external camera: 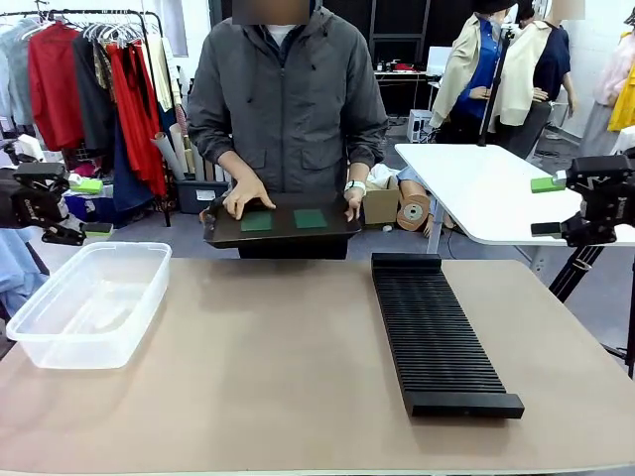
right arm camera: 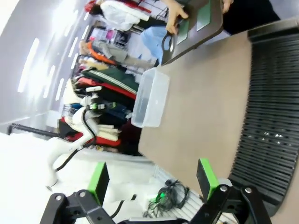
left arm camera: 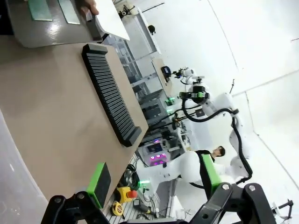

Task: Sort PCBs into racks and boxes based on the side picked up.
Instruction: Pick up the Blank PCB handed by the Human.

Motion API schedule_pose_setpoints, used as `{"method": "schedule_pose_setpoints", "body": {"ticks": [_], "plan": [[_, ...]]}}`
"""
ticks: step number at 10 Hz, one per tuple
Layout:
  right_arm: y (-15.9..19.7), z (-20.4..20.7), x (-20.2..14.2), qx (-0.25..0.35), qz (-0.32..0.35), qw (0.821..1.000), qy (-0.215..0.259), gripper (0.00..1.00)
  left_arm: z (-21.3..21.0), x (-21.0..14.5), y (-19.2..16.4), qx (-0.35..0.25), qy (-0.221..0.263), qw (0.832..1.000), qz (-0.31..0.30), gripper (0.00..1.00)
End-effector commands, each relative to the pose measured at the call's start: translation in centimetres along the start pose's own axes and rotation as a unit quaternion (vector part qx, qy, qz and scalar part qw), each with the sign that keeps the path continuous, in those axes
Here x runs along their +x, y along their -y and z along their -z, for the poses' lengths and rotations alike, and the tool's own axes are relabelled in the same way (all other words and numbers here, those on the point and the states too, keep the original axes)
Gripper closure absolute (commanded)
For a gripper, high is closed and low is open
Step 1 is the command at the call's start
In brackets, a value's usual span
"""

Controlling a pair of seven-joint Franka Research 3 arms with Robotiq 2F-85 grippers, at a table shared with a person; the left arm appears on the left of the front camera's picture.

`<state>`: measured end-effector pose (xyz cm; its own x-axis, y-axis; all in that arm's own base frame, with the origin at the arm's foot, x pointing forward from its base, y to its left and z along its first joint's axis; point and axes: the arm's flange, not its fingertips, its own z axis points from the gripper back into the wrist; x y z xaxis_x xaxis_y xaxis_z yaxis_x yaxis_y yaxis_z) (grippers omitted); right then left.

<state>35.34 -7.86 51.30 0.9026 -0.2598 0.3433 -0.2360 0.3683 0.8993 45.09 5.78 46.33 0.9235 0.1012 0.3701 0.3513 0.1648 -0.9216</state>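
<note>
Nothing is sorted yet: both PCBs [external camera: 256, 222] lie on the black tray [external camera: 283, 237] a person holds just beyond the rack's [external camera: 437, 332] far end. Your left claw [external camera: 93, 208] and right claw [external camera: 546, 206] hang spread and empty, well clear of the rack. The next move, I'd say, calls for a reach to one PCB.

Lab — clothes rail [external camera: 79, 14], white worktable [external camera: 486, 188] behind.

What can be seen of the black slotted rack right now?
The rack is a long, black, matte rectangle that looks like plastic, crossed by many fine parallel ridges, with a plain bar at each end. It lies flat on the tan table, on the robot's right side, its length running from near the far edge toward the robot. Its slots hold no board. Only the table touches it.
</note>
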Motion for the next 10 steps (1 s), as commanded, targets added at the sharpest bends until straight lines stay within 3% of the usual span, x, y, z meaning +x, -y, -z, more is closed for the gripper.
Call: {"method": "schedule_pose_setpoints", "body": {"ticks": [1,4,5,10], "plan": [[2.1,-0.2,1.9,0.043,0.011,0.999,-0.018,0.0,-0.5,2.0,-1.1,-0.014,-0.02,1.0,-0.012,0.0],[4.2,-0.4,2.7,0.064,0.033,0.996,-0.051,0.0,-0.2,2.6,-1.3,-0.023,-0.041,0.999,-0.001,0.0],[3.5,0.0,1.4,0.038,0.038,0.998,-0.035,0.0,-0.1,2.0,-2.0,-0.012,-0.018,1.0,-0.011,0.0],[3.5,0.0,1.4,0.038,0.038,0.998,-0.035,0.0,-0.1,2.0,-2.0,-0.012,-0.018,1.0,-0.011,0.0]]}}
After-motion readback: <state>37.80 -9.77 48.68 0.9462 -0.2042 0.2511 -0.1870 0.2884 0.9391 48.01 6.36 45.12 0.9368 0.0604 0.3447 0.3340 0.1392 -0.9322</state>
